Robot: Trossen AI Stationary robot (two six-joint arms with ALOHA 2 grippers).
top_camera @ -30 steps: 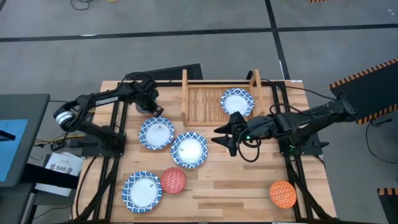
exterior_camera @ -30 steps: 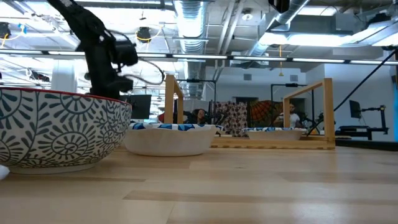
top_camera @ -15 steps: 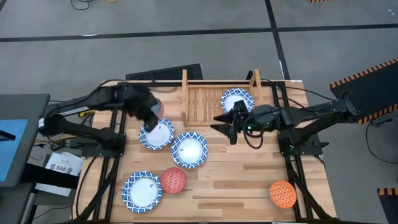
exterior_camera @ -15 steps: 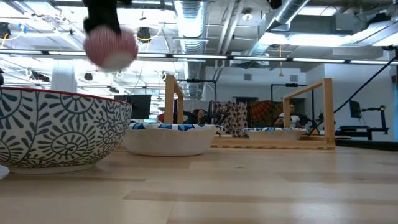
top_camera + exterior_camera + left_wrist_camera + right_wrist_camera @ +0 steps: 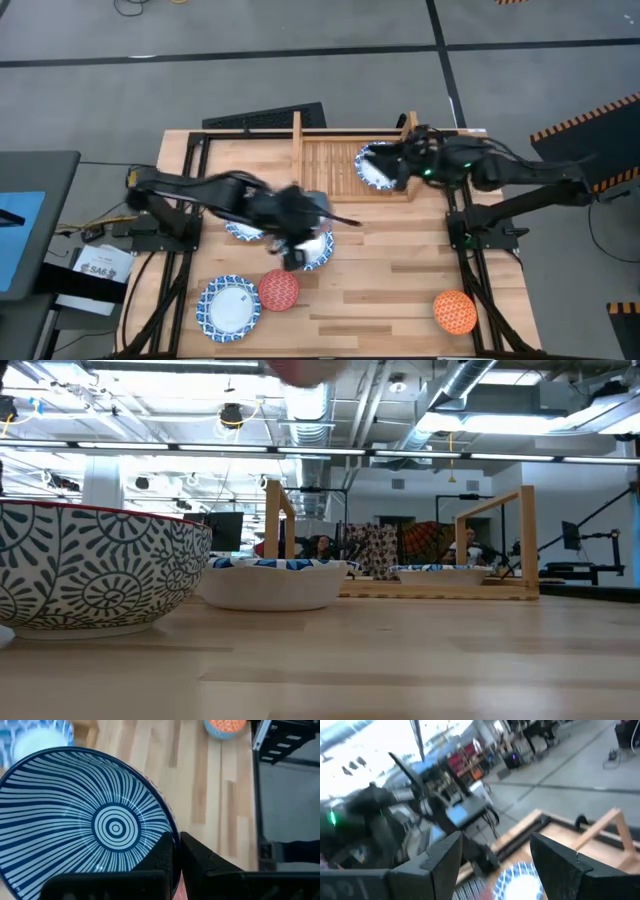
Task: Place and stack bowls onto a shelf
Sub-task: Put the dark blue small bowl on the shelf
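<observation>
My left gripper [image 5: 293,248] hangs over the middle of the table, shut on the small blue bowl [image 5: 90,825], whose striped inside fills the left wrist view; the low view catches it as a pinkish blur [image 5: 305,368] at the top. My right gripper [image 5: 388,163] [image 5: 502,865] is open above the white blue-rimmed bowl [image 5: 375,165] [image 5: 520,877] that sits on the wooden shelf [image 5: 325,160]. Two white bowls [image 5: 243,228] [image 5: 318,250] lie partly under the left arm. A third white bowl [image 5: 228,307], the red bowl [image 5: 279,289] and the orange bowl [image 5: 455,311] rest on the table. My left gripper pinches the small blue bowl by its rim [image 5: 174,836], one finger [image 5: 161,854] inside the bowl and the other [image 5: 200,860] outside its wall. The bowl is lifted clear of the table, above the white bowls.
Black metal frames [image 5: 470,230] [image 5: 175,215] run along both sides of the table. A large patterned bowl [image 5: 100,570] stands close in the low view. Bare wood [image 5: 380,290] lies between the red and the orange bowl.
My left arm has lifted the small blue bowl from the table's far left corner and swung it fast toward the right and near side, over the middle white bowls. My right gripper has moved from in front of the shelf toward the far edge, above the bowl on the shelf.
</observation>
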